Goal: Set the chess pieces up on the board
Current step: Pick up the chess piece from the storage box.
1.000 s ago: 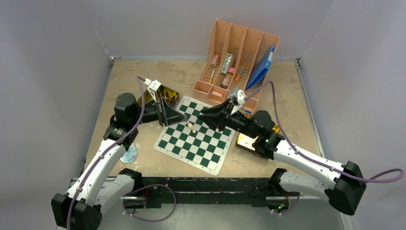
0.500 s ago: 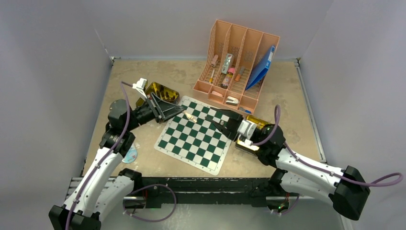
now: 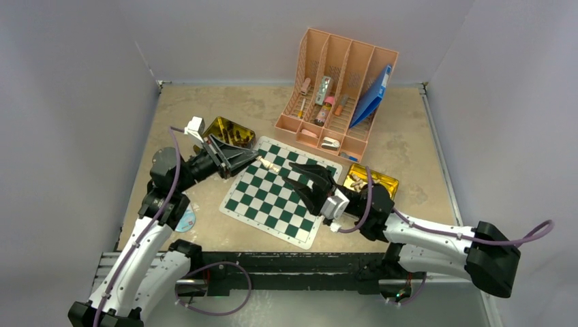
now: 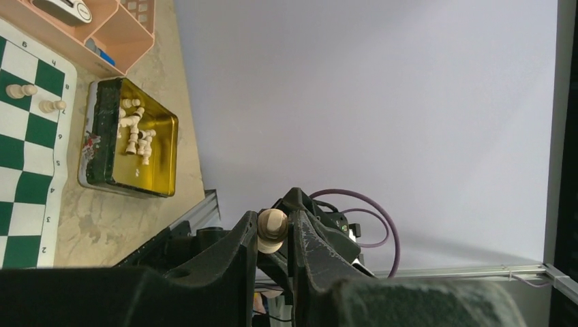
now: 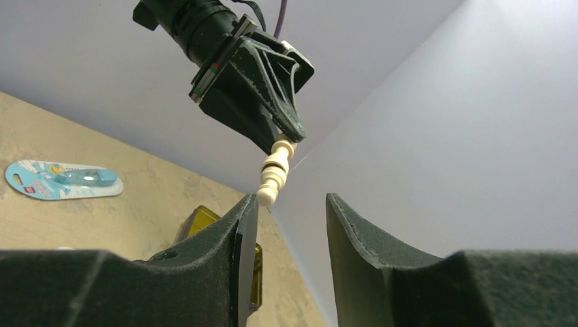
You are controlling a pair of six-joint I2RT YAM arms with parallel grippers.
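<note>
Left pincer (image 4: 273, 235) is clamped on one pale chess piece (image 5: 275, 174). The piece sticks out past the fingertips and hangs in the air over the far left part of the board (image 3: 272, 204), not touching it. I can't tell which kind of piece it is.

Right pincer (image 5: 286, 228) stands with its jaws apart and nothing between them. It hovers high over the right half of the board and is aimed toward the left pincer and its piece.

Done so far, as far as I can see: two pale pieces (image 4: 20, 90) are on squares at the board's edge, beside the gold tin (image 4: 92, 133). The top view shows nearly every other square bare, apart from those under the right arm. I see no dark pieces on the board.

Left to do: a heap of loose pale pieces (image 4: 133, 133) lies in that tin, which sits on the tabletop (image 3: 204, 109) just off the board's right side. A second gold tin (image 3: 232, 128) sits at the far left corner of the board, behind the left arm, and I can't make out its contents.

My read is that the task is at an early stage. One piece is in transit, two are placed, and most of the set is not yet on the board.
</note>
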